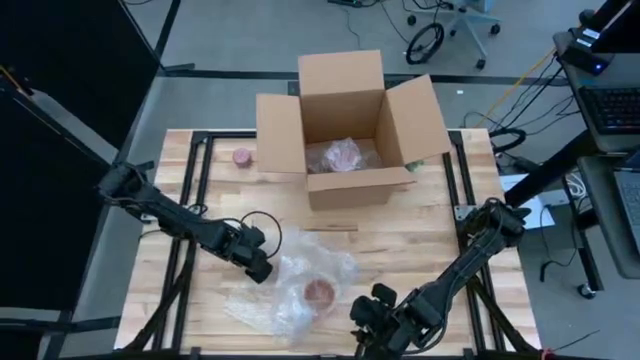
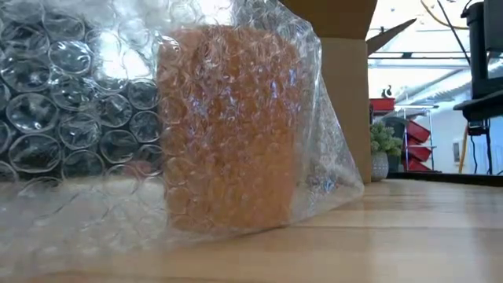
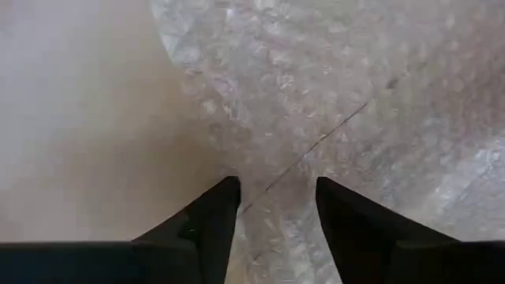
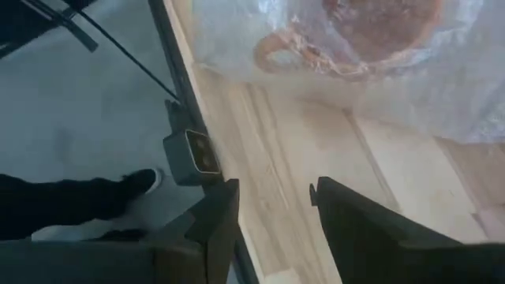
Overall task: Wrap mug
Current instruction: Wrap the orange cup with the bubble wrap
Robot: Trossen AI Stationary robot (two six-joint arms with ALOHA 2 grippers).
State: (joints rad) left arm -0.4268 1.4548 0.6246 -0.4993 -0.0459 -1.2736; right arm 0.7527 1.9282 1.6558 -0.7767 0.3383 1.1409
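Mug (image 1: 320, 293) sits upright near the front of my table (image 1: 420, 240), loosely swathed in a crumpled sheet of bubble wrap (image 1: 290, 285); from the low view I see its orange-brown body (image 2: 228, 126) through the bubbles, with the film draped over it and trailing onto the wood on both sides. My left gripper (image 1: 258, 268) is down at the wrap's left edge, and its wrist view shows both fingers (image 3: 209, 217) spread apart just over the plastic (image 3: 339, 95), nothing pinched between them. My right gripper (image 1: 362, 322) hovers at the table's front edge, near the wrap's right side, its fingers (image 4: 213, 221) likewise parted and empty; past them I see the mug's handle and rim (image 4: 347, 35) under the film. Behind, an open cardboard box (image 1: 345, 125) stands at the far middle of the table with another bubble-wrapped bundle (image 1: 340, 155) inside. A small pink round object (image 1: 242, 156) lies just left of the box. In the right wrist view, a person's dark shoe (image 4: 138, 183) shows on the floor beyond the table.
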